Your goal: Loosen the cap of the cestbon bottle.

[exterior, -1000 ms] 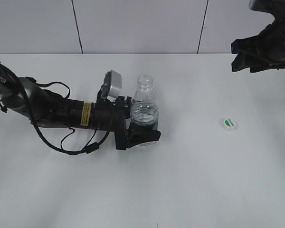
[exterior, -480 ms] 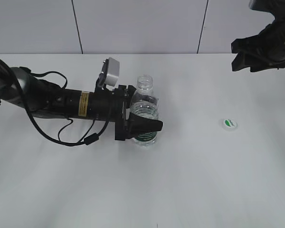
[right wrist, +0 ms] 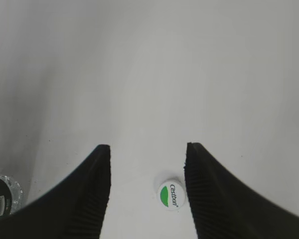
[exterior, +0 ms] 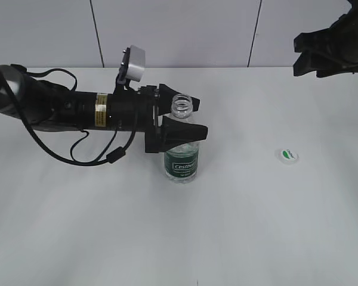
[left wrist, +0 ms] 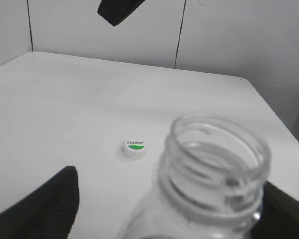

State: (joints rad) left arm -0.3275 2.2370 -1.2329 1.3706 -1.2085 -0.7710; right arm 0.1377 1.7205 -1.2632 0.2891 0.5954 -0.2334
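Observation:
The cestbon bottle (exterior: 182,154) stands upright on the white table, clear with a dark green label and an uncapped, ridged mouth (left wrist: 217,154). My left gripper (exterior: 201,118) is open at the level of the bottle's neck, one finger on each side, with a visible gap on the left finger's side. The cap (exterior: 287,155) lies alone on the table to the right, white with a green mark, also visible as the cap (left wrist: 135,148). My right gripper (right wrist: 148,147) hangs open high above the cap (right wrist: 169,196), which sits near its right finger.
The white table (exterior: 256,226) runs back to a pale panelled wall. The left arm and its cables (exterior: 77,113) lie across the table's left half. The right gripper (exterior: 299,56) hovers at the top right.
My left gripper has risen from around the bottle's body to neck height, uncovering the green label. The bottle stays standing. The right gripper has lifted slightly.

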